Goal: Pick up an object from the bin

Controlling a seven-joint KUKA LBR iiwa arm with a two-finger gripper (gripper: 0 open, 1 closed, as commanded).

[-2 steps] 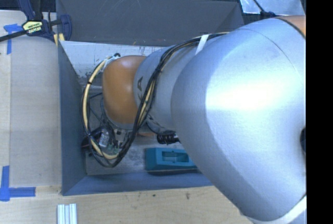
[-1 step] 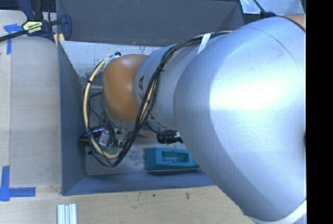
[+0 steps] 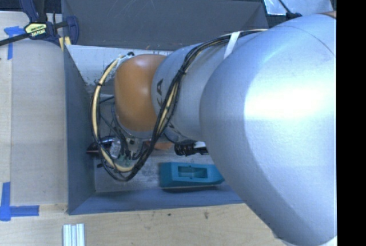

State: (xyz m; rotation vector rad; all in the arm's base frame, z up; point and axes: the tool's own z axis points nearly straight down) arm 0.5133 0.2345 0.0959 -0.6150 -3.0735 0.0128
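My gripper [image 3: 122,149] is low in the left part of the bin, under the arm's orange cover and ringed by cables, so most of it is hidden. A flat teal block [image 3: 189,175] with a rectangular recess in its top lies on the bin floor by the near wall, to the right of the gripper and apart from it. A small black piece [image 3: 191,149] pokes out from under the arm just above the teal block. Beside it shows a sliver of something orange-red [image 3: 164,146]. I cannot see anything held in the gripper.
The big silver arm covers the right half of the bin and whatever lies beneath it. Yellow and black cables loop down to the floor at the left, near the bin's left wall. A strip of bare floor shows left of the teal block.
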